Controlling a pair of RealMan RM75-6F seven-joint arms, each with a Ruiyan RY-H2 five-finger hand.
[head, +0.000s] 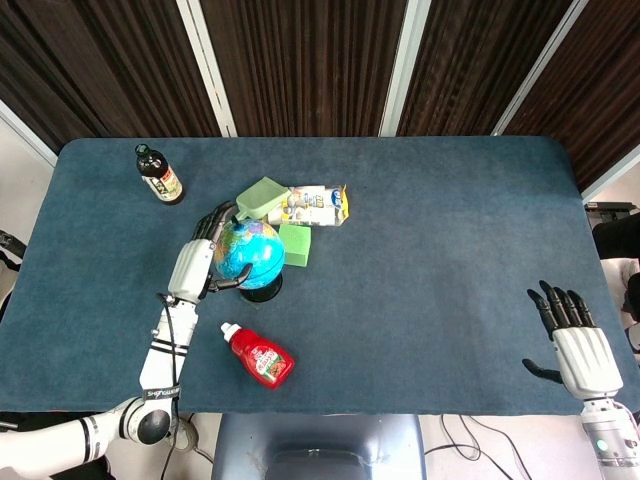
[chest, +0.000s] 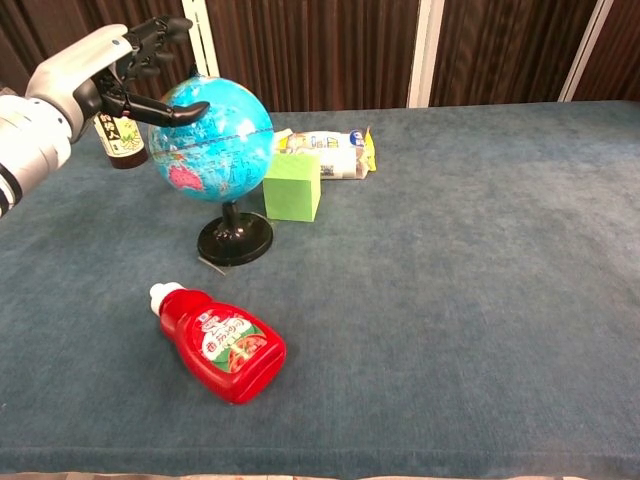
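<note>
The left hand (chest: 105, 75), fingers spread and holding nothing, cups the upper left side of the globe (chest: 215, 125) standing mid-table; the right hand (head: 580, 345) rests open, well apart, at the table's near right edge.

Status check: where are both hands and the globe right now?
Left robot hand open, fingers around globe. Right robot hand open, idle at table edge. Green block beside globe.

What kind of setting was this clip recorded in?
Probably an indoor lab or test room: a table under blue cloth, dark wood-slat walls, and unrelated props, a globe, a ketchup bottle, by the left hand.
</note>
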